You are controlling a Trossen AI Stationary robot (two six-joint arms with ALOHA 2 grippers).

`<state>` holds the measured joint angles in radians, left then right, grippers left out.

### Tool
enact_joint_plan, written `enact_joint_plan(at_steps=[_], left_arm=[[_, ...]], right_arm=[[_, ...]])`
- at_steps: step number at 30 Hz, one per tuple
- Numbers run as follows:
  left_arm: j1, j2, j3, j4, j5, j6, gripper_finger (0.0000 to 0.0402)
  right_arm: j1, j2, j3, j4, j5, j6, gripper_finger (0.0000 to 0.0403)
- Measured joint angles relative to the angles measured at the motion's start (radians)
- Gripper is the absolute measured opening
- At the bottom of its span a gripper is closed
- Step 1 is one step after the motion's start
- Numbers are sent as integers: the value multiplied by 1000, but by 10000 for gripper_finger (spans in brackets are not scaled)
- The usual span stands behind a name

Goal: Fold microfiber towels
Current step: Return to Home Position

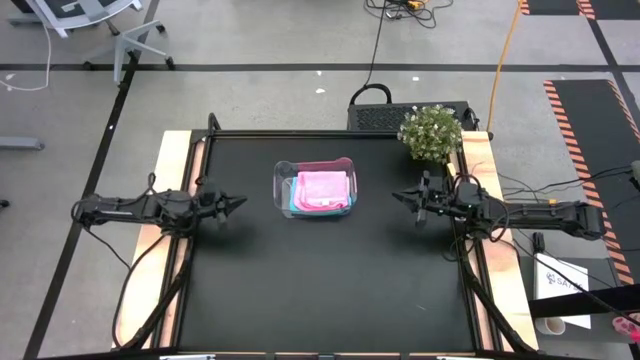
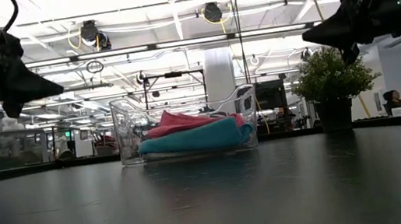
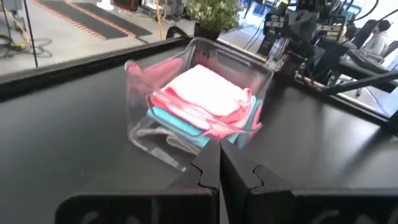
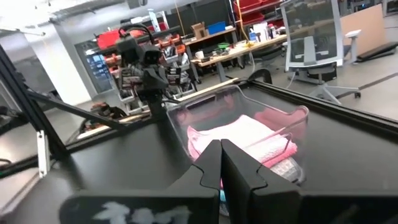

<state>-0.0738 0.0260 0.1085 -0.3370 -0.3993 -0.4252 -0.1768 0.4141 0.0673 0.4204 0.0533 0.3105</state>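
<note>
In the high view a clear plastic tub (image 1: 282, 178) stands at the centre of the black desk (image 1: 330, 290), slightly toward the upper half of the frame. Inside it lies a folded pink microfiber towel (image 1: 323, 188) on top of the stack. A teal towel (image 1: 294, 200) lies under it and peeks out along the pink one's left and lower edges. The low view shows the same stack side on in the middle of the frame: pink (image 2: 178, 120) above, teal (image 2: 196, 138) below. A pale strip (image 2: 166, 155) sits under the teal on the tub floor, though whether it is a third cloth cannot be told. The left hand (image 1: 242, 201) hovers over the desk at the left of the tub, well apart from it and pointing toward it. Its wrist view shows its two dark fingers (image 3: 208, 165) pressed together with nothing between them. The right hand (image 1: 394, 195) hangs at the right of the tub, also well apart and facing it. Its fingers (image 4: 211, 158) are likewise pressed together and empty. In the low view both hands hang high above the desk at the upper corners of the frame, left hand (image 2: 59, 85) on the left and right hand (image 2: 317, 36) on the right. A potted plant (image 1: 431, 132) stands at the upper right corner of the desk, near the right arm.
</note>
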Motion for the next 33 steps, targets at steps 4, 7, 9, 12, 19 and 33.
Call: enact_joint_plan(at_steps=[4, 7, 9, 12, 19, 33], left_arm=[[2, 5, 0, 2, 0, 9, 4], [2, 7, 0, 5, 9, -27, 5], [2, 9, 0, 3, 13, -49, 10], [2, 9, 0, 5, 13, -45, 20], [2, 9, 0, 5, 13, -47, 26], [2, 9, 1, 5, 14, -50, 26]], right_arm=[[0, 0, 0, 1, -2, 26, 0], [0, 0, 0, -7, -2, 9, 0], [0, 0, 0, -7, -2, 9, 0], [0, 0, 0, -7, -2, 10, 0], [2, -31, 0, -18, -2, 10, 0], [3, -372, -48, -74, -3, 10, 0]])
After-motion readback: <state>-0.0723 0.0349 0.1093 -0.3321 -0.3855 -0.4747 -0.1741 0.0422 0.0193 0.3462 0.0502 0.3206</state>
